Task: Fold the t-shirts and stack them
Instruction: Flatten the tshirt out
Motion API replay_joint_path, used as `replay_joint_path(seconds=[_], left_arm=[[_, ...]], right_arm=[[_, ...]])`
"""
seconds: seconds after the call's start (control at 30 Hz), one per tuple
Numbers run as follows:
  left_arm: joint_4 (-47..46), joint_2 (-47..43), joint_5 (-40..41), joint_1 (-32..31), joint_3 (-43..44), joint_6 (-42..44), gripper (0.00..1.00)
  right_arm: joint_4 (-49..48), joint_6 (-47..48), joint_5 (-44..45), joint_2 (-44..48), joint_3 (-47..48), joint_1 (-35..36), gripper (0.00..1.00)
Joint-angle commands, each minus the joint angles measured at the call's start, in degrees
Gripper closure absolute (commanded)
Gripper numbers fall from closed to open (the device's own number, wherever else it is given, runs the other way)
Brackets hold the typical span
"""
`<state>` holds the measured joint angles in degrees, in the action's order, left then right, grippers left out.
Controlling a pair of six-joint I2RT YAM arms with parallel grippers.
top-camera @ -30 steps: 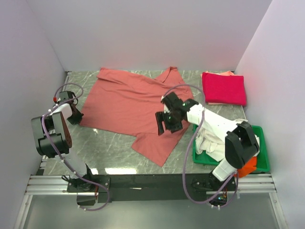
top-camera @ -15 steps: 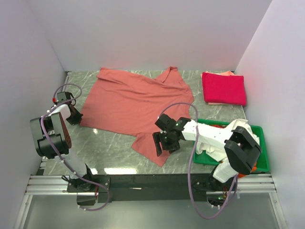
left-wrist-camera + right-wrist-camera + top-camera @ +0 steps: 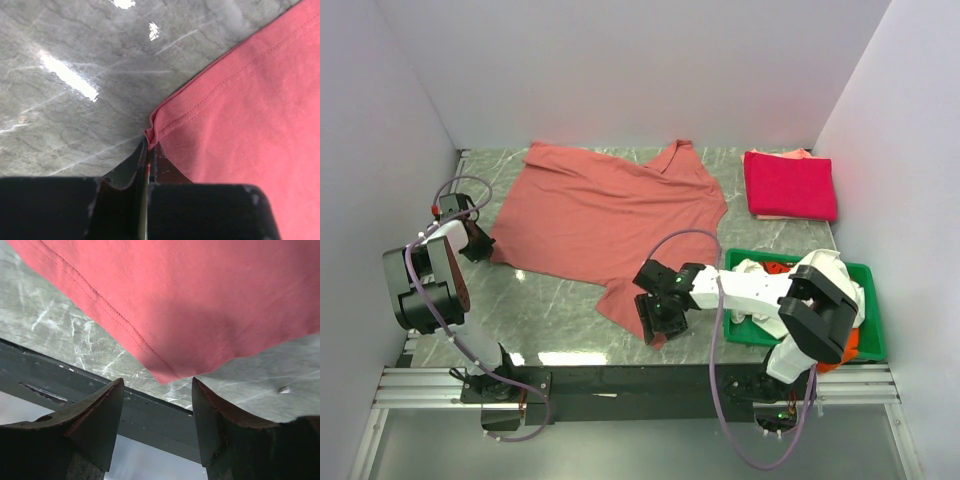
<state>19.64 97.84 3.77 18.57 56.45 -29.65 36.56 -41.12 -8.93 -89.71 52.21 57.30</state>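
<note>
I hold the left claw [image 3: 149, 152] clenched on the salmon t-shirt [image 3: 600, 215] to anchor it; the right claw [image 3: 157, 385], released, straddles its near corner.

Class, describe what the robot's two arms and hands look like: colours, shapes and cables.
The left arm and right arm are built of white links and bulky black joint housings. A thin mauve cable loops along each. The left hand and right hand are black, each with two wedge-shaped fingers, worn at the edges.
</note>
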Motion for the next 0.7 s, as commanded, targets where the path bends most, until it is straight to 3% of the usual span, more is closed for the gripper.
replay_joint_path(seconds=[0.0, 0.4, 0.5, 0.67], left_arm=[[0.1, -0.7, -3.2, 0.1, -1.3, -0.5, 0.99], [0.0, -1.1, -3.3, 0.9, -2.3, -0.8, 0.99], [0.1, -1.1, -4.0, 1.1, -2.3, -0.9, 0.99], [-0.3, -1.2, -4.8, 1.5, -2.9, -1.4, 0.99]], right_arm=[[-0.3, -3.1, 2.4, -1.5, 0.2, 2.2, 0.37], [-2.1, -5.2, 4.6, -4.9, -1.4, 4.2, 0.46], [-2.4, -5.5, 5.0, -5.7, -1.7, 4.1, 0.52], [-2.0, -6.4, 5.2, -6.5, -2.1, 4.6, 0.71]])
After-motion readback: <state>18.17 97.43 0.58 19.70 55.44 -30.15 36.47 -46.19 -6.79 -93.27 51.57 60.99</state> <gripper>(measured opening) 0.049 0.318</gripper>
